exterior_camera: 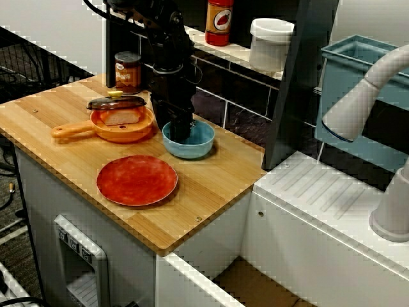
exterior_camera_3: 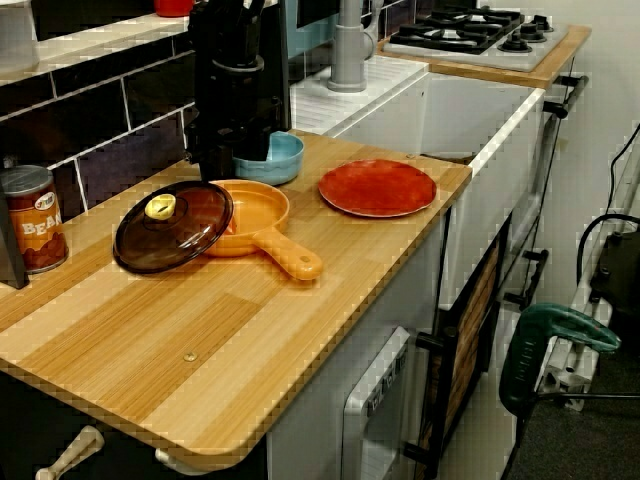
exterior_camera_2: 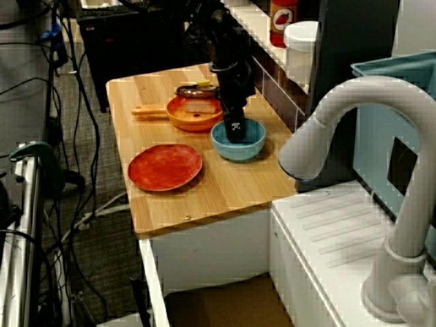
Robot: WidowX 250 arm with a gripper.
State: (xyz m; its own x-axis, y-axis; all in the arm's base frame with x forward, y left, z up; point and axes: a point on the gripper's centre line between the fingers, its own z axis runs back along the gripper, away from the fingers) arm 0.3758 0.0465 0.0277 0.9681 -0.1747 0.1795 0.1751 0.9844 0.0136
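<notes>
My gripper (exterior_camera: 180,130) points straight down at the rim of a light blue bowl (exterior_camera: 202,138) near the back of the wooden counter (exterior_camera: 211,185). One fingertip sits inside the bowl (exterior_camera_2: 253,140) and the other outside, with the rim between them. In the low side view the arm covers the left part of the bowl (exterior_camera_3: 281,156). Just left of the bowl is an orange pan (exterior_camera: 125,132) with a pale food piece (exterior_camera: 121,117) in it. A brown glass lid (exterior_camera: 117,102) leans on the pan's far rim. A red plate (exterior_camera: 137,180) lies in front of the bowl.
A can of beans (exterior_camera: 128,71) stands behind the pan by the tiled wall. A red bottle (exterior_camera: 219,20) and a white container (exterior_camera: 271,42) sit on the shelf. A white drainboard (exterior_camera: 326,192) and grey faucet (exterior_camera_2: 354,116) lie right of the counter.
</notes>
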